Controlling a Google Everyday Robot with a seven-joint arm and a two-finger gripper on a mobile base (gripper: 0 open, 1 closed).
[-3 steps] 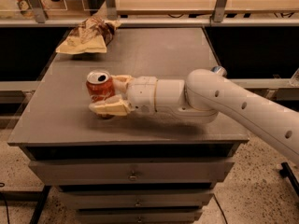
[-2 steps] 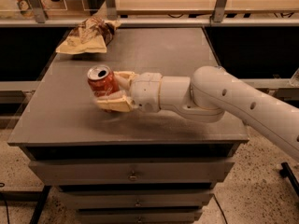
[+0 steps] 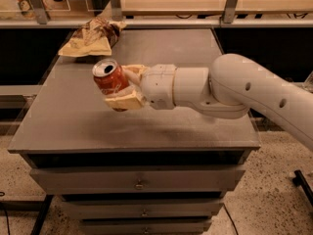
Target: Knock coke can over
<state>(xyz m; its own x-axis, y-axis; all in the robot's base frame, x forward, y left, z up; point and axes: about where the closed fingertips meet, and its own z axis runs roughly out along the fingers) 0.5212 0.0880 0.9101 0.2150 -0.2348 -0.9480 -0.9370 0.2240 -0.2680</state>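
The coke can is red with white lettering and a silver top. It sits between my gripper's two cream fingers and leans to the left, with its top turned toward the camera. My gripper is at the left middle of the grey table, shut on the can. One finger is behind the can and the other is in front and under it. The white arm reaches in from the right.
A crumpled brown and tan chip bag lies at the table's back left corner. The table stands on a drawer cabinet. A shelf with metal posts runs behind it.
The can has tipped from upright to leaning left and looks slightly raised. My gripper has moved with it a little toward the back of the table.
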